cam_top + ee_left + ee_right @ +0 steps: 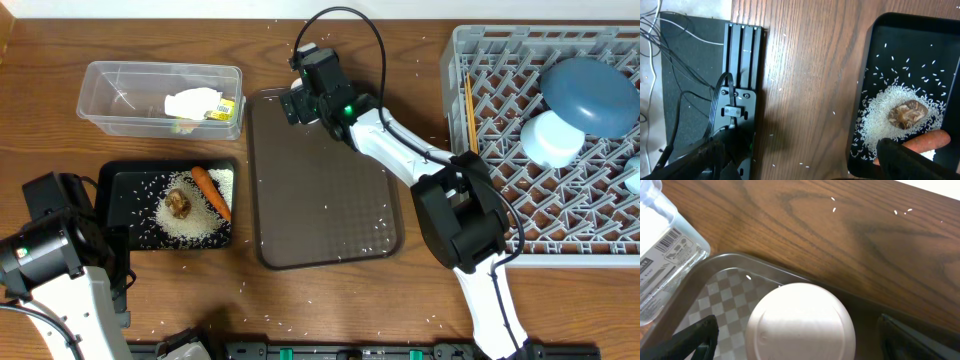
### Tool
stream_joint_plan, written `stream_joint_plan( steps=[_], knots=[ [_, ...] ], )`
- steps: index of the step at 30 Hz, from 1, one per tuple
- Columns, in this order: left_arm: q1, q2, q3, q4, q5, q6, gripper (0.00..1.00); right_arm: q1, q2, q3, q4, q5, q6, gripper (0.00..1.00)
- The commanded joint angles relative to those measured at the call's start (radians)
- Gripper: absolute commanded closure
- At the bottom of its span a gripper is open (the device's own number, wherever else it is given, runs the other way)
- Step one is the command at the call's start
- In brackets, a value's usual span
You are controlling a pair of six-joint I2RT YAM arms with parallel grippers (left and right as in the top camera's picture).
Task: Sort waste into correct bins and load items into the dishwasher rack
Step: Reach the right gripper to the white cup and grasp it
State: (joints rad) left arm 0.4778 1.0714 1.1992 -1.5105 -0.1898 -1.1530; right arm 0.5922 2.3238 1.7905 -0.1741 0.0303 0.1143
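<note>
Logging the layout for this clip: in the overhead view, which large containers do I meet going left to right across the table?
Black tray → dark brown serving tray → grey dishwasher rack. The clear container shares the black tray's span, so it is left out.

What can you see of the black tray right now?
The black tray is shallow and rectangular, with rounded corners and a raised rim, and looks like plastic. It lies flat on the wooden table at the front left, just below the clear container and left of the brown serving tray, touching neither. Inside are a rice heap with a brown lump on top, an orange carrot lying diagonally against the heap, and scattered loose grains.
</note>
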Motion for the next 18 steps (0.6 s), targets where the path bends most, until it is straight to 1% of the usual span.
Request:
stream_joint_plan(
  steps=[1, 4, 7, 8, 10, 15, 18],
  knots=[
    [0.006, 0.000, 0.002, -0.003, -0.011, -0.012, 0.02, -0.011, 0.018, 0.016, -0.001, 0.003, 0.005, 0.10],
    [0.006, 0.000, 0.002, -0.003, -0.011, -0.012, 0.02, -0.011, 0.018, 0.016, -0.003, 0.003, 0.005, 0.16],
    [0.006, 0.000, 0.002, -0.003, -0.011, -0.012, 0.02, -0.010, 0.018, 0.016, -0.002, 0.003, 0.007, 0.26],
    [0.006, 0.000, 0.002, -0.003, -0.011, -0.012, 0.02, -0.010, 0.018, 0.016, -0.003, 0.003, 0.013, 0.27],
    [0.006, 0.000, 0.002, -0.003, -0.011, -0.012, 0.02, -0.010, 0.018, 0.016, -0.006, -0.001, 0.024, 0.26],
    [0.006, 0.000, 0.002, -0.003, -0.011, -0.012, 0.02, -0.010, 0.018, 0.014, -0.010, -0.005, 0.027, 0.17],
    [0.006, 0.000, 0.002, -0.003, -0.011, -0.012, 0.02, -0.009, 0.018, 0.014, -0.010, -0.005, 0.027, 0.15]
  ],
)
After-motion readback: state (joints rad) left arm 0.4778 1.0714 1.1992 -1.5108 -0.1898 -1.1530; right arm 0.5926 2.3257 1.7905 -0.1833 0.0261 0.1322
